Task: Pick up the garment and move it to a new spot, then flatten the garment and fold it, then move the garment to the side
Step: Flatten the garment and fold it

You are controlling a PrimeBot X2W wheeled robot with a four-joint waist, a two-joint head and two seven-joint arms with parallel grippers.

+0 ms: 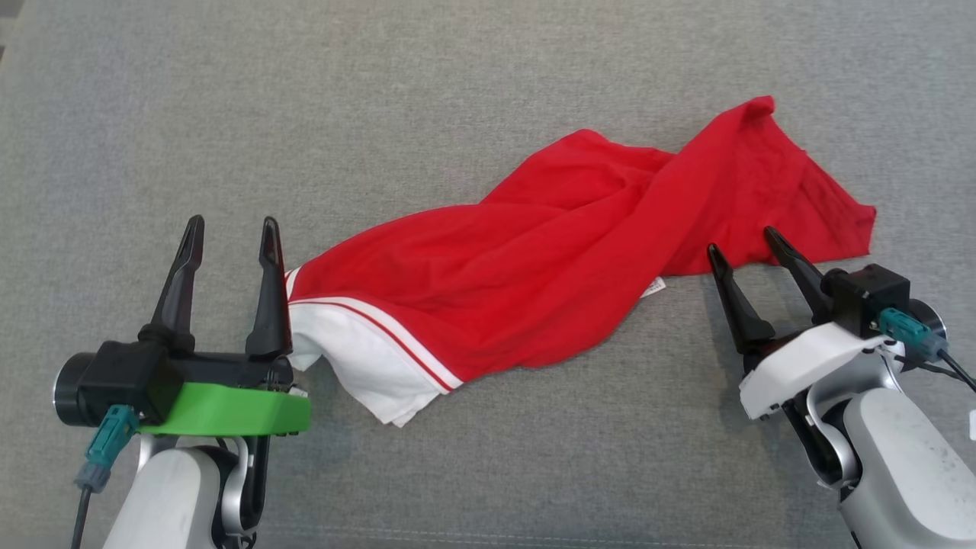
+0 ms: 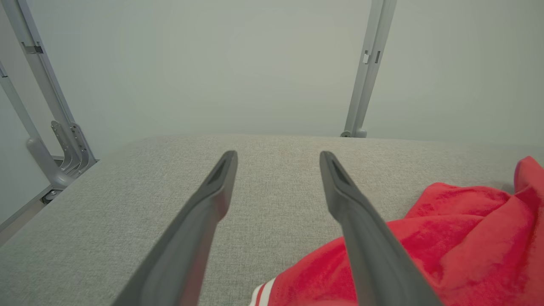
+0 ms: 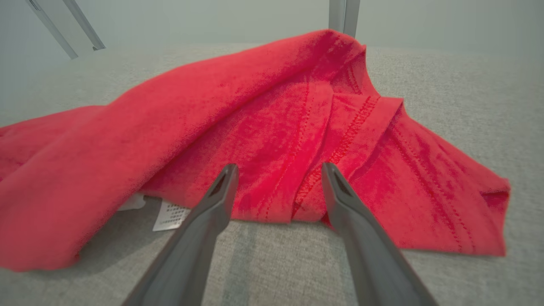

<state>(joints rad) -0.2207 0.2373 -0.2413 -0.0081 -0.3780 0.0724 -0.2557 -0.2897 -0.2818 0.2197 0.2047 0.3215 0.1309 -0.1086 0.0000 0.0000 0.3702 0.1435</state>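
There is one garment (image 1: 549, 259), red with a white band and thin red striping at one end, and it lies crumpled in a long twist across the middle of the grey fabric table (image 1: 381, 91). It runs from the near left, where the white end sits, up toward the far right, where the red cloth spreads out flatter with its stitched hems showing. Two small white labels poke out from under its near edge. My two hands flank it. My left hand (image 1: 231, 227) sits at the white end with its two fingers spread and nothing between them. The inner finger lies right along the cloth's edge, though I cannot tell whether it touches. My right hand (image 1: 741, 240) is at the other end, also spread wide and holding nothing, with both fingertips pointing at the near edge of the red cloth where a hem folds over. Beyond the table's far edge stands one upright grey metal post (image 2: 367, 72), and two slanted struts (image 2: 42, 85) stand off its far left corner.
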